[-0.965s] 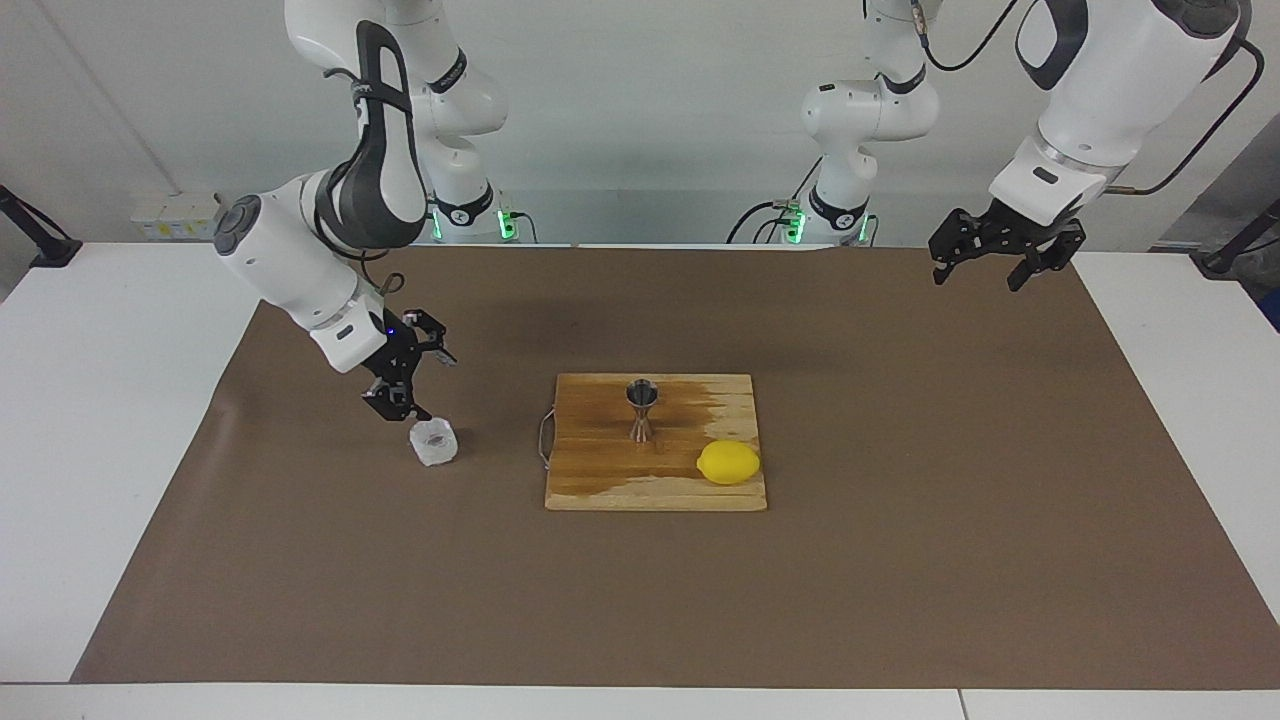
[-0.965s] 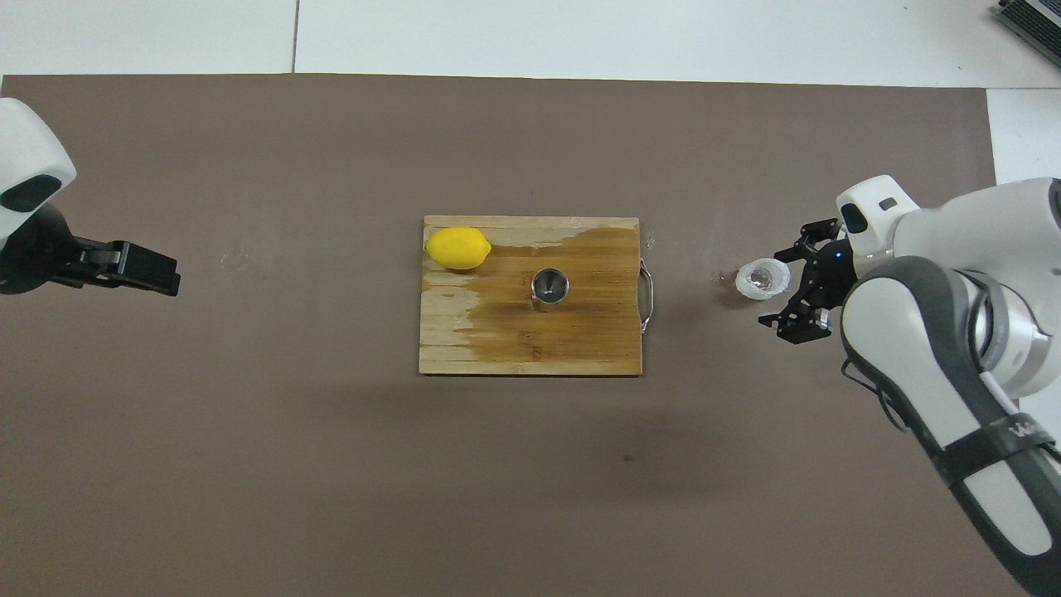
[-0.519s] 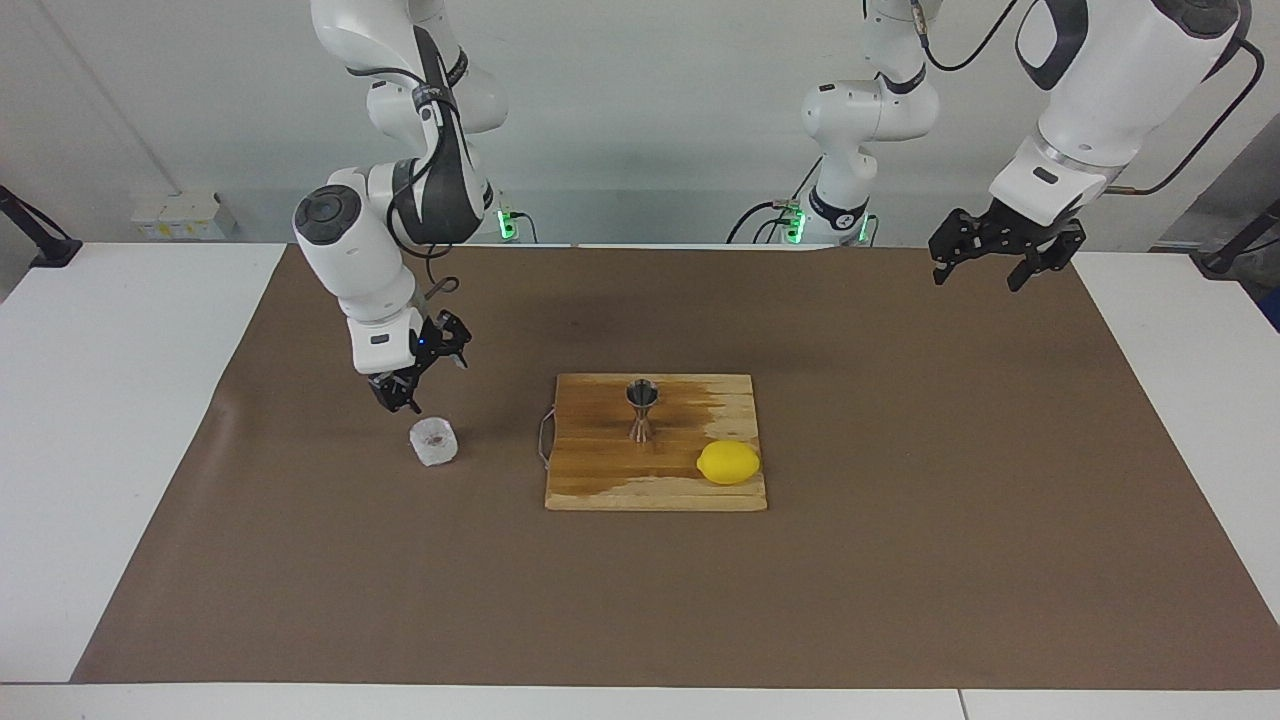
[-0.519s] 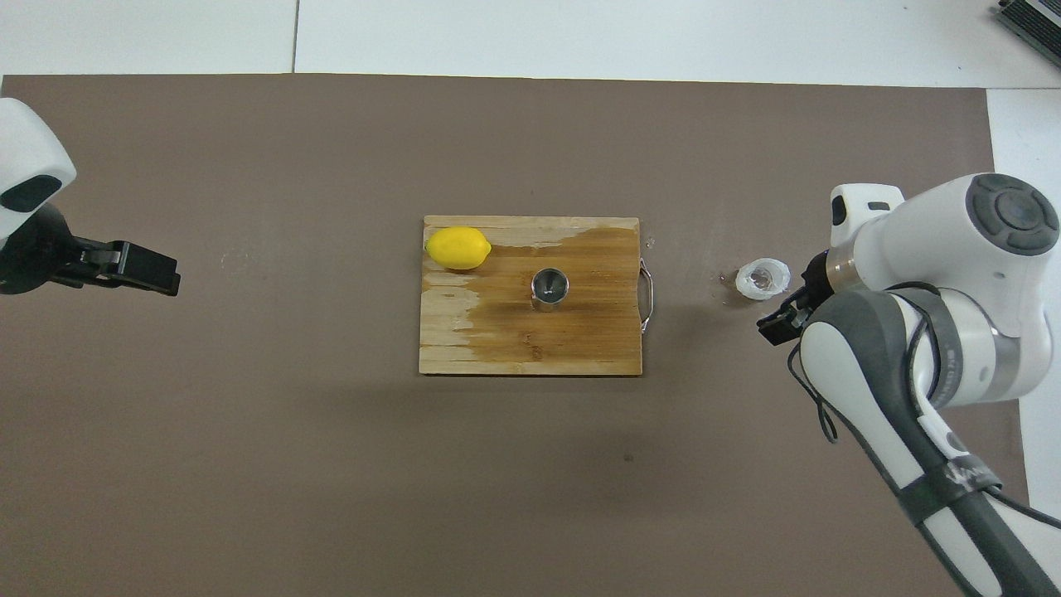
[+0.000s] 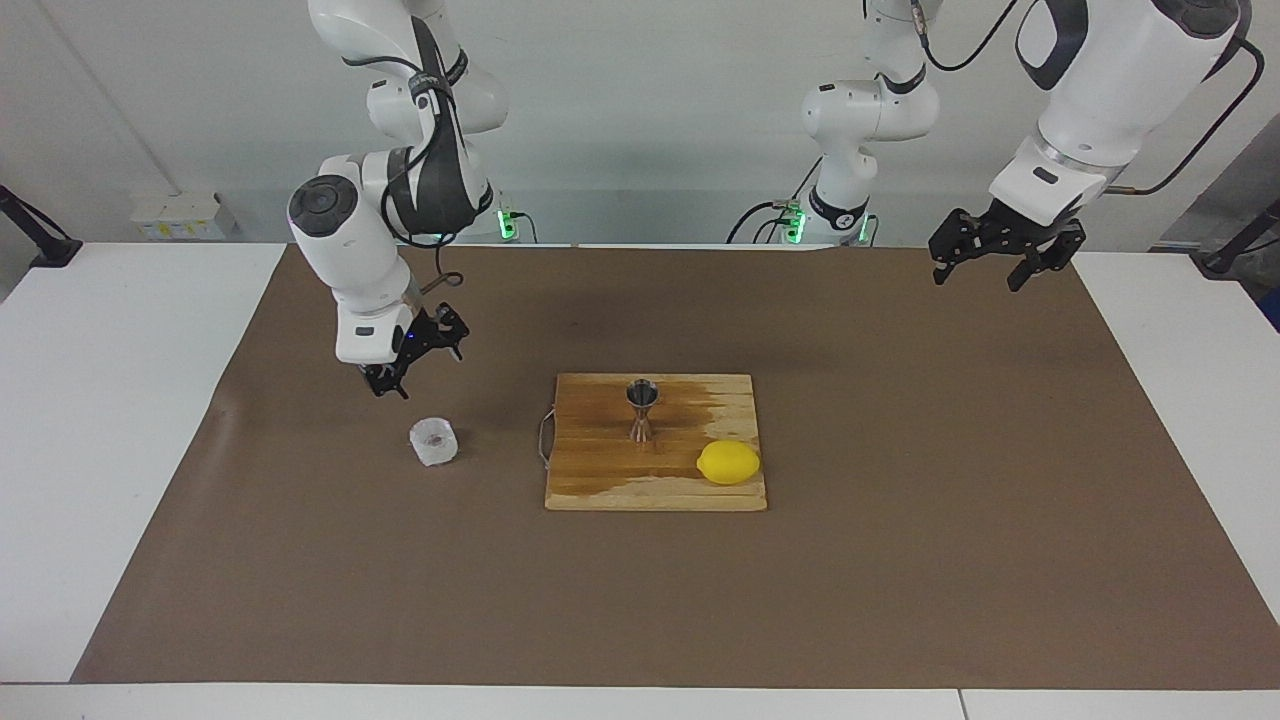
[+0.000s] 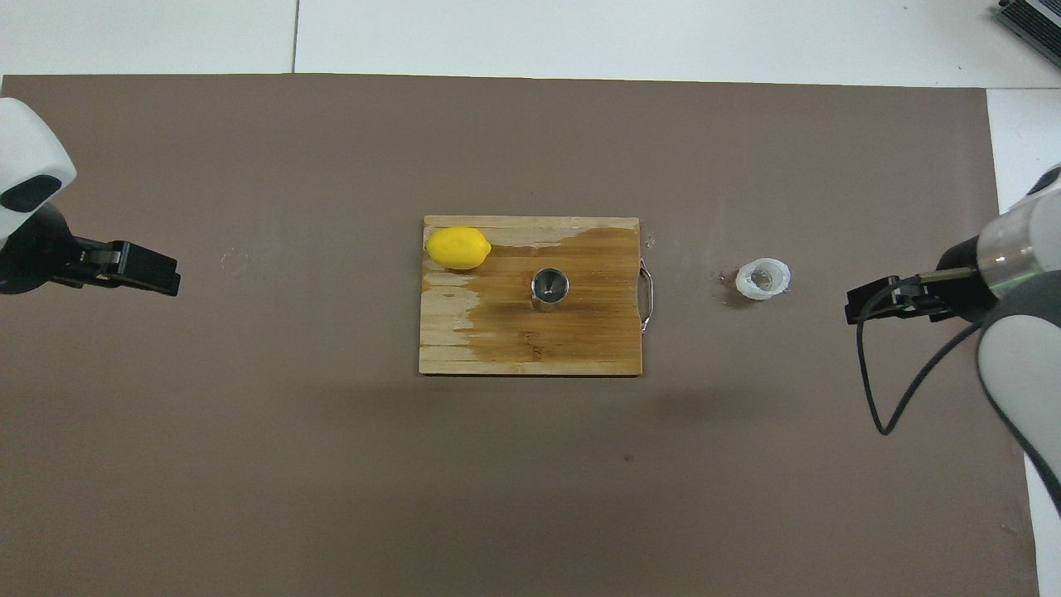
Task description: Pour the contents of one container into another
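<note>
1. Facing the table: my right gripper has lifted away from the plastic cup, fingers apart, empty. The cup stands on the mat beside the board; the jigger stands on it.
2. Overhead: my left gripper waits as before, open, holding nothing.

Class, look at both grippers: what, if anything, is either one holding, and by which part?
Nothing is held. The right gripper hangs open above the plastic cup, apart from it; the left gripper waits open.
</note>
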Tool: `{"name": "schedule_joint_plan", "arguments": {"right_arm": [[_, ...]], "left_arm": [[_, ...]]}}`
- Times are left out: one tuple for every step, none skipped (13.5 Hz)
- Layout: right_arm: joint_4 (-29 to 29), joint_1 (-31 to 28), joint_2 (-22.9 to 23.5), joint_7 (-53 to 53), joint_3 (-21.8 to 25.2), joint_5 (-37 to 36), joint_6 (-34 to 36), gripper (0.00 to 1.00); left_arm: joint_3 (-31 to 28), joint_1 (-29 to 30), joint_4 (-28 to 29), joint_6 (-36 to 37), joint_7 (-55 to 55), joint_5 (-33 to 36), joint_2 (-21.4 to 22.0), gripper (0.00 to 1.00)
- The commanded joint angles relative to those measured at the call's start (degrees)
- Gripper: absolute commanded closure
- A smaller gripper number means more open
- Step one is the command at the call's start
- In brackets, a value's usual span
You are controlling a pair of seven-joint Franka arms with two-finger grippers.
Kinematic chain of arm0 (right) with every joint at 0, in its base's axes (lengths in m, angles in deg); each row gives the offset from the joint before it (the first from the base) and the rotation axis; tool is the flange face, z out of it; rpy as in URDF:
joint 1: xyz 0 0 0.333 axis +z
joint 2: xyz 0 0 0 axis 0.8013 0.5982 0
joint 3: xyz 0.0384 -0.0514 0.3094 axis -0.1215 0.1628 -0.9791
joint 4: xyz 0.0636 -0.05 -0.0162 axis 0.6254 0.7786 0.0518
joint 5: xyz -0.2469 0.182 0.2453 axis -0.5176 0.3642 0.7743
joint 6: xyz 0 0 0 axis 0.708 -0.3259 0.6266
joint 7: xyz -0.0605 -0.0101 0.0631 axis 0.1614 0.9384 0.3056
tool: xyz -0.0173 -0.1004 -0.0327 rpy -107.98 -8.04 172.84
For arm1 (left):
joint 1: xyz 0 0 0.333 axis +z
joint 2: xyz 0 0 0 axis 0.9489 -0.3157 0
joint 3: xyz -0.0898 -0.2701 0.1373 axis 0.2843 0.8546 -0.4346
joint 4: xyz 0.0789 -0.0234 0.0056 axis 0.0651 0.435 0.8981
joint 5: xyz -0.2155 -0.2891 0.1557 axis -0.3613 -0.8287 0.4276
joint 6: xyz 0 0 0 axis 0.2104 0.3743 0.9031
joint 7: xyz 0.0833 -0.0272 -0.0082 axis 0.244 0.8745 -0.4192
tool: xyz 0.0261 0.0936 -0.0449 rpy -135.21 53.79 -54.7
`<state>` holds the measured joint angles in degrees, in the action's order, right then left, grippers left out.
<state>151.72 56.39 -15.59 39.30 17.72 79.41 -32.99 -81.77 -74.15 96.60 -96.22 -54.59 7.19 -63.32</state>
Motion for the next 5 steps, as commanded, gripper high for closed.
{"name": "schedule_joint_plan", "arguments": {"right_arm": [[-2.4, -0.8, -0.9, -2.1, 0.2, -0.6, 1.8, 0.0], [-2.4, -1.0, -1.0, -2.6, 0.6, -0.4, 2.4, 0.0], [-2.4, -1.1, -0.9, -2.6, 0.7, -0.5, 2.3, 0.0], [-2.4, -1.1, -0.9, -2.5, 0.7, -0.6, 2.1, 0.0], [-2.8, -1.1, -0.8, -2.2, 0.7, -0.8, 2.3, 0.0]], "left_arm": [[0.0, 0.0, 0.0, 0.8, -0.1, 0.9, 0.7, 0.0], [0.1, 0.1, 0.0, 0.8, -0.1, 1.0, 0.7, 0.0], [0.1, 0.1, 0.0, 0.8, -0.1, 0.9, 0.7, 0.0], [0.0, 0.1, 0.0, 0.8, -0.1, 1.0, 0.7, 0.0], [0.0, 0.1, 0.0, 0.8, -0.1, 0.9, 0.7, 0.0]]}}
